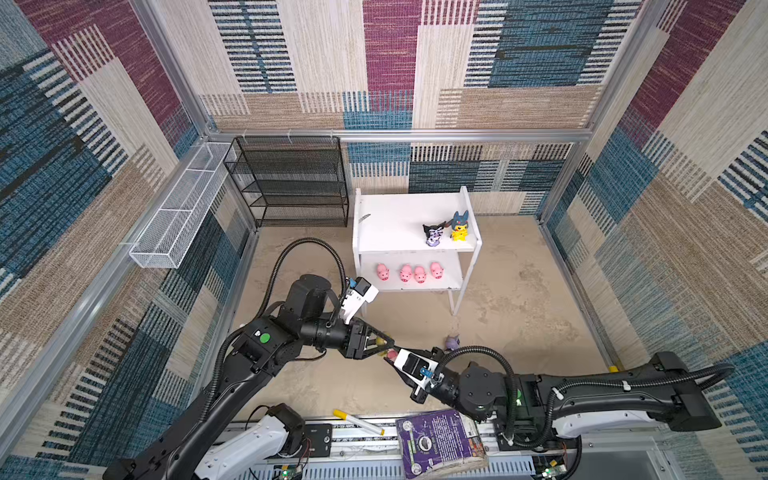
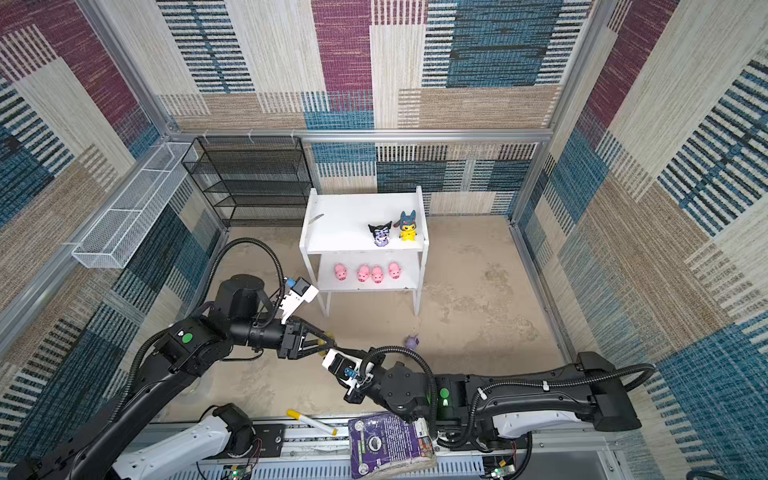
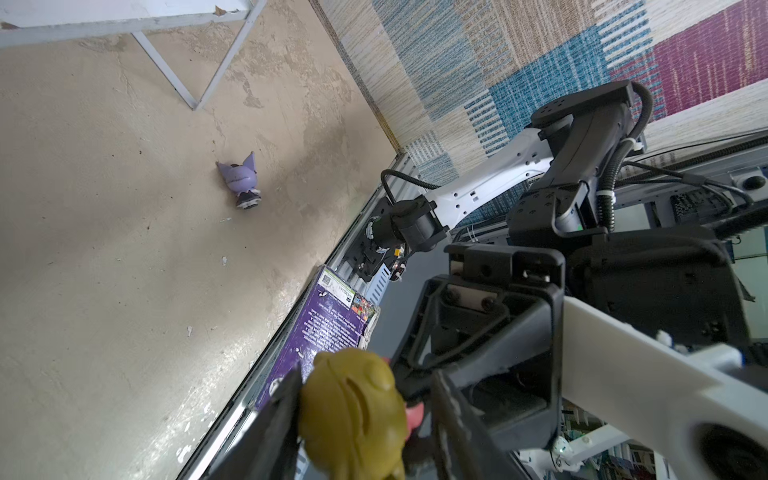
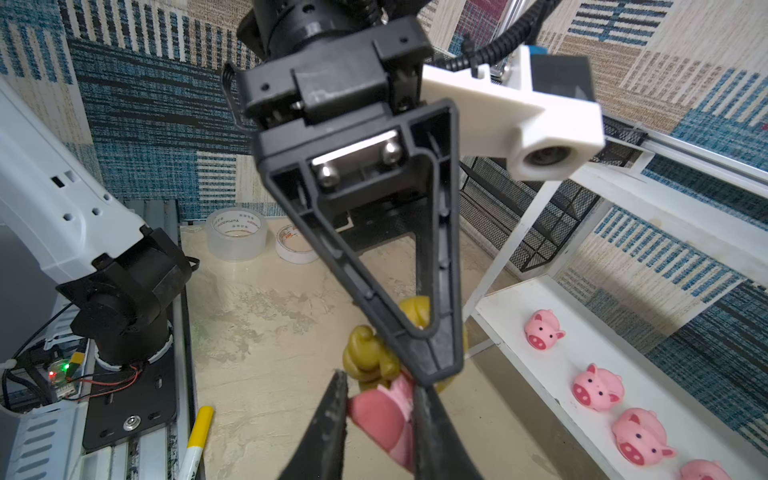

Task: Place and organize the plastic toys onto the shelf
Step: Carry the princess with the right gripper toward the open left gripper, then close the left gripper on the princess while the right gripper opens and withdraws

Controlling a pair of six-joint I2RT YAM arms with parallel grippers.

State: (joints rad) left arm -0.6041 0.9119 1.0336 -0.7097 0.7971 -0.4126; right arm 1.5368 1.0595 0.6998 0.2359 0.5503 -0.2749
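**Handover in mid-air: the blonde girl figurine (image 4: 376,361) sat between two grippers**

The blonde girl figurine, a small plastic toy with moulded mustard-yellow hair and a pink dress, hung clear of the sandy beige floor (image 1: 519,316). It was in front of the white two-tier shelf (image 1: 395,220) with flat boards and thin legs. The black right gripper (image 4: 378,384) was clamped on its pink dress. The black left gripper (image 3: 365,374) faced it from the opposite side, with its jaws partly apart and straddling the yellow head. One finger (image 3: 278,415) touched the hair and the other stood just off it, so the left had no firm hold. The toy's long axis ran roughly in line with the right gripper's fingers, head toward the left gripper. To my eye, the left gripper only needed to close to take it.

There were eight toys in all:
- Four pink plastic pigs (image 1: 405,273) stood in a row on the lower board.
- A black-purple eared figurine (image 1: 433,235) and a yellow blue-hooded figurine (image 1: 459,226) stood upright, just beside each other, at the upper board's right end.
- One lilac eared figurine (image 3: 240,178) lay on its side on the floor, apart from the shelf and nearer the right arm.
- The eighth was the girl, between the two grippers.
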